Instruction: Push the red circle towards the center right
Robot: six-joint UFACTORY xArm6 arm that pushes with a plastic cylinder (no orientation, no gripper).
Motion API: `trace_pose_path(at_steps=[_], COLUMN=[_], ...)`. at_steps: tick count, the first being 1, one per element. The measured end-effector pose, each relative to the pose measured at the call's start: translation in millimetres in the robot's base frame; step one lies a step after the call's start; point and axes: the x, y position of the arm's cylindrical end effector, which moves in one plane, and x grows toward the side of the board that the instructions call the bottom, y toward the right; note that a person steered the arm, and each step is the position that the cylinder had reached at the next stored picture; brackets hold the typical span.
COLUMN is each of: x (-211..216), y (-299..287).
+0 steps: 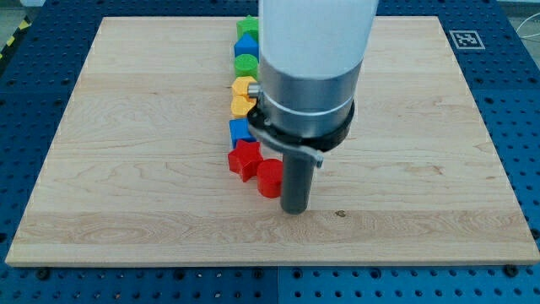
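On the wooden surface (126,169), the red circle (269,178) sat at the lower end of a column of blocks, touching the red star (245,159) on the view's left, near mid-board. The push towards centre right looked barely begun. My tip (294,209), a plain rod tool gripping nothing, stood just right of the circle.

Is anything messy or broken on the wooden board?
Nothing looks broken or spilled. The blocks stand in a tidy column: green ones at the view's top, then yellow, a blue block, a red star block and the red circle block. My tip sits just right of the red circle block.
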Motion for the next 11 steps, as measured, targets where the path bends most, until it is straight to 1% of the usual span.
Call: trace_pose_path(at_steps=[1,2,3,6,7,8,10,11], x=[-3.9,-30.0,-37.4,-35.2,-38.8,-47.2,-107.0,-109.6], y=[-40.3,-69.8,-12.8,143.5,172.4,187.1,209.0,221.6])
